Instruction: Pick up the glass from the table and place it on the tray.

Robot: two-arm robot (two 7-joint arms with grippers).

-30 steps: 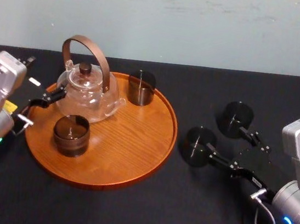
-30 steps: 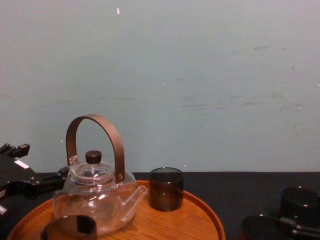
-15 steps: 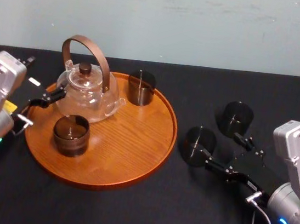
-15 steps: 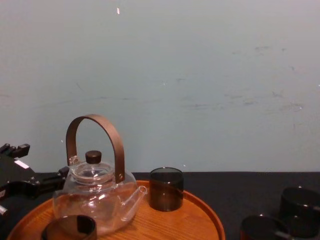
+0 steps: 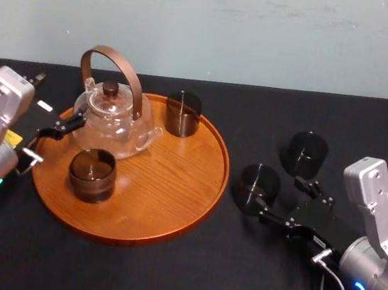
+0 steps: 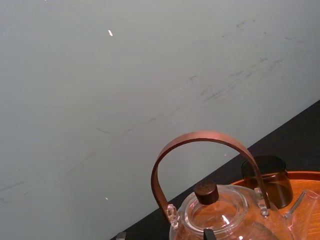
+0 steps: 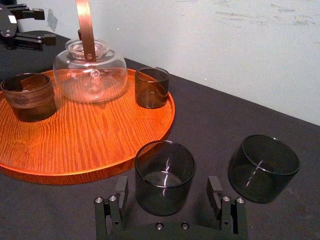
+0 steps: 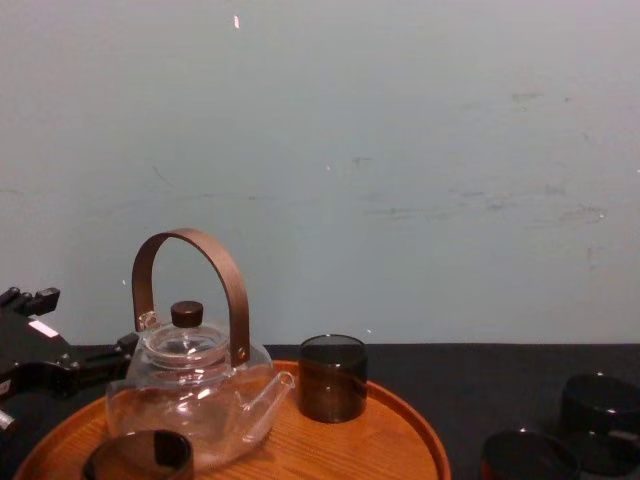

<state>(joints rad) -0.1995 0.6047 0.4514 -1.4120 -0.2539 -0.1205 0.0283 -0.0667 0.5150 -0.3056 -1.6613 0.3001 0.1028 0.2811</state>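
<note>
Right end effector is held open, lined up on the nearer glass, which stands ungrasped on the counter just beside the tray; gripping, lifting and placing are judged left, while the left end effector is parked open by the teapot.

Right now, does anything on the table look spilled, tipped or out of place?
Nothing stands out. Teapot and all four glasses stand upright; right gripper, jaws open, faces the glass beside the tray; left gripper parked by the teapot.
</note>
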